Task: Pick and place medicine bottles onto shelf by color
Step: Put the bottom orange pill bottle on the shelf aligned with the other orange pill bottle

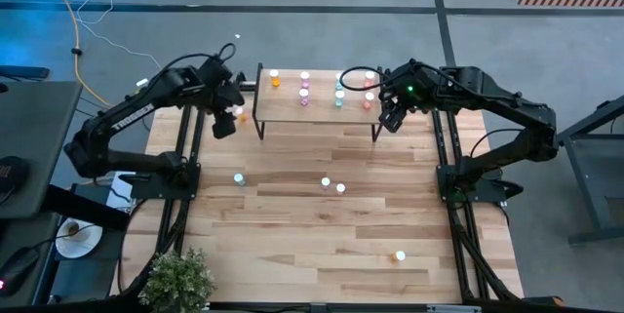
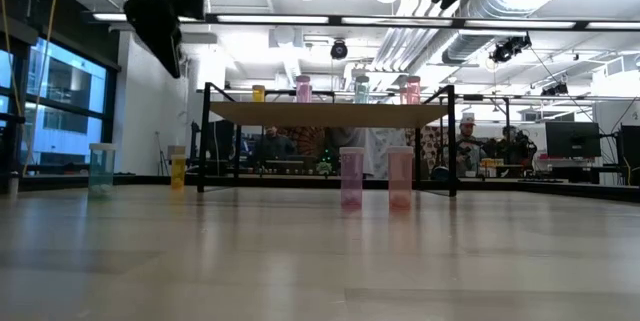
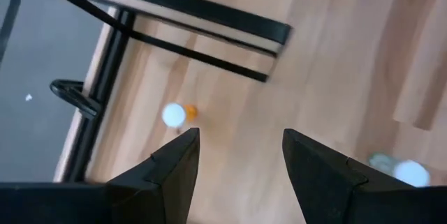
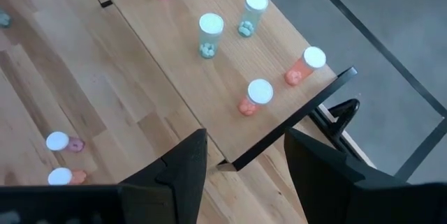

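1. Nearest the left wrist camera, the left gripper's fingers are spread wide and empty; an orange bottle stands on the counter just beyond them.
2. My read: that bottle is not the pick in hand. Leave it standing and move toward the front, nearer the teal bottle.
3. Keep clear of the shelf leg close by.
4. The right gripper hangs over the shelf's right end, fingers spread, holding nothing; red bottles and teal bottles stand below it.
5. Loose bottles remain mid-counter.
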`<act>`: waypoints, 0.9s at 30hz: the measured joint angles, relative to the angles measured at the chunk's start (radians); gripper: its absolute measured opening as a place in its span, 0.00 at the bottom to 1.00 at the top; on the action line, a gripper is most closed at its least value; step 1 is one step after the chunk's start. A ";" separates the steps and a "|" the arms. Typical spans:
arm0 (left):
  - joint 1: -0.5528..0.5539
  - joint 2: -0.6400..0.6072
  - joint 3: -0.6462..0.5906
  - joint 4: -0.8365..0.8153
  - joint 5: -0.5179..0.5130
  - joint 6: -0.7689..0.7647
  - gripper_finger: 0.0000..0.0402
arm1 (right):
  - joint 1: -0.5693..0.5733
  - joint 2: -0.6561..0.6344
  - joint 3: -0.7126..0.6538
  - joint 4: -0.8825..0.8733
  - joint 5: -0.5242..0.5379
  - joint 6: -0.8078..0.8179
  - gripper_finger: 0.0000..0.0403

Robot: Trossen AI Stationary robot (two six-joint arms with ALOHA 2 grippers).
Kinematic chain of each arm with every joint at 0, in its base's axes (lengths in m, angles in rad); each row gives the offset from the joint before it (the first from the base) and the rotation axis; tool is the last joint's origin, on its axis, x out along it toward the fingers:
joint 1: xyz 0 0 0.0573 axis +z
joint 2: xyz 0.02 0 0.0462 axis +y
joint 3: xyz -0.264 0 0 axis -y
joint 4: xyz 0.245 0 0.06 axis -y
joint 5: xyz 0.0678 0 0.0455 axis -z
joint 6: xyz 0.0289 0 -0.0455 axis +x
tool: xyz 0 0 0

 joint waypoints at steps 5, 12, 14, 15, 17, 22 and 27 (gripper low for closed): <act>-0.036 -0.023 0.000 -0.051 0.008 -0.077 0.49 | 0.000 0.000 0.000 -0.040 0.000 0.031 0.46; -0.104 -0.049 0.000 -0.065 0.096 -0.136 0.49 | 0.058 -0.013 -0.069 -0.061 0.047 0.065 0.46; -0.126 -0.063 0.000 -0.062 0.104 -0.153 0.49 | 0.080 -0.022 -0.111 -0.060 0.058 0.079 0.46; -0.137 -0.071 0.000 -0.063 0.104 -0.165 0.49 | 0.092 -0.027 -0.129 -0.055 0.071 0.094 0.46; -0.159 -0.086 0.000 -0.063 0.105 -0.193 0.49 | 0.117 -0.032 -0.152 -0.055 0.087 0.118 0.46; -0.229 -0.107 0.000 -0.062 0.113 -0.247 0.49 | 0.184 -0.060 -0.163 -0.073 0.132 0.190 0.46; -0.314 -0.120 0.000 -0.051 0.113 -0.279 0.49 | 0.259 -0.093 -0.163 -0.123 0.141 0.323 0.46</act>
